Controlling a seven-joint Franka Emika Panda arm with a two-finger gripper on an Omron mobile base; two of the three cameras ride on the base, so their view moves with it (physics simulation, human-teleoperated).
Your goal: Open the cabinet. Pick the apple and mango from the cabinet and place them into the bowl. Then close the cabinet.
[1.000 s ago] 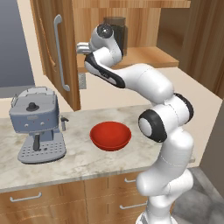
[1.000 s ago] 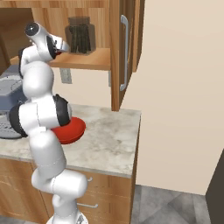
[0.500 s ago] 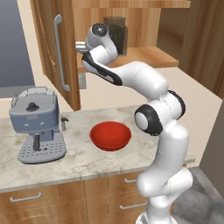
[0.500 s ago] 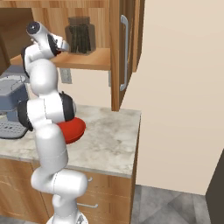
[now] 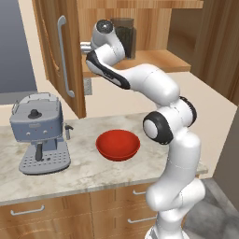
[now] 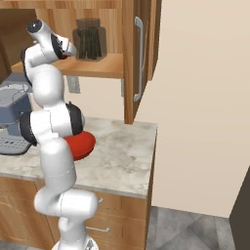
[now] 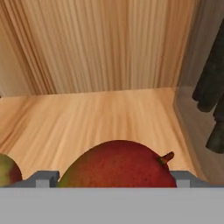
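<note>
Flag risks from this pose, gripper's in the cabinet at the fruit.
1. The mango sits between the gripper fingertips, but the jaws look barely wider than it; an off-centre close could push it away instead of gripping.
2. The apple lies close beside the mango at the view's edge; a finger could nudge it along the shelf.
3. The glass jar stands near on the other side; a sideways pull-out might clip it.

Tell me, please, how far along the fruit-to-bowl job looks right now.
Done: the cabinet stands open. In hand: the gripper sits inside on the shelf with its fingertips either side of the mango; a firm grasp cannot be told. The apple lies beside it. Left: both fruits into the empty bowl, then closing the doors.
</note>
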